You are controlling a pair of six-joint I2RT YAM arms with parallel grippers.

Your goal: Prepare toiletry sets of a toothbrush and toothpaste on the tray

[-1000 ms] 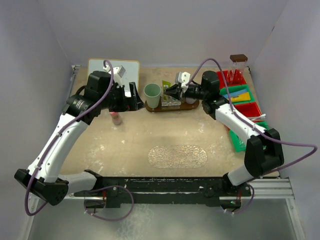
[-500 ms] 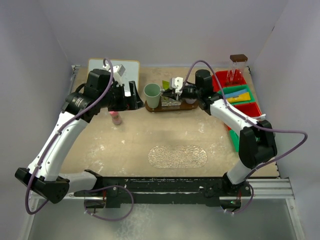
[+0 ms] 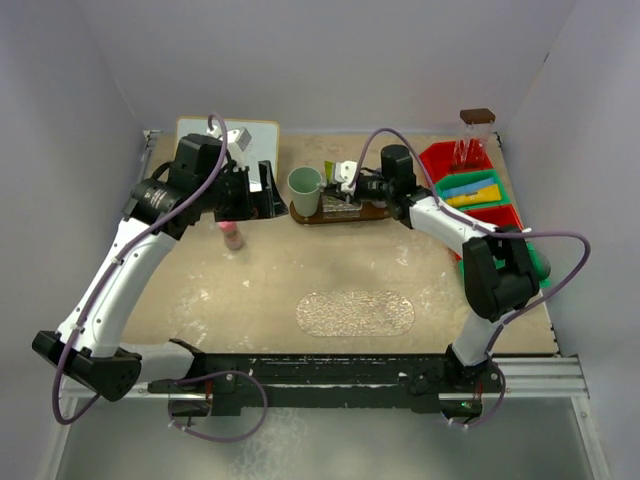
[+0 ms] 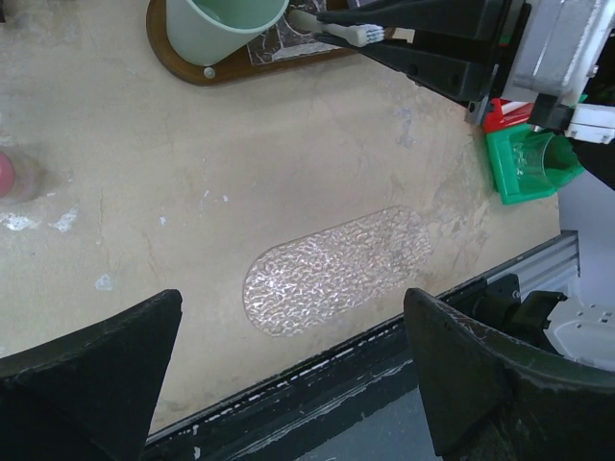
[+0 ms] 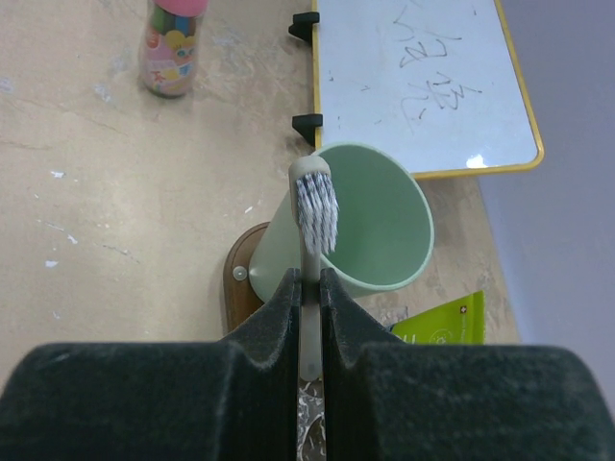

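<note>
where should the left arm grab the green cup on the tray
Grip the green cup by its wall just under the rim, coming from its left, where the open left gripper sits. The cup stands upright on the tray's left end and flares toward the rim, so fingers there should hold. The right gripper, shut on the toothbrush, crowds its right side.

No wording that I can read out in full. Whiteboard (image 5: 423,77), at the far edge of the bench toward the left corner: two short lines of dark handwritten strokes, too loose for me to make out as words. Pink-capped bottle (image 5: 171,48), nearer the left edge: colourful printed label, lettering too small to read. Green packet (image 5: 444,322), mid far edge: tiny white marks, unreadable.
</note>
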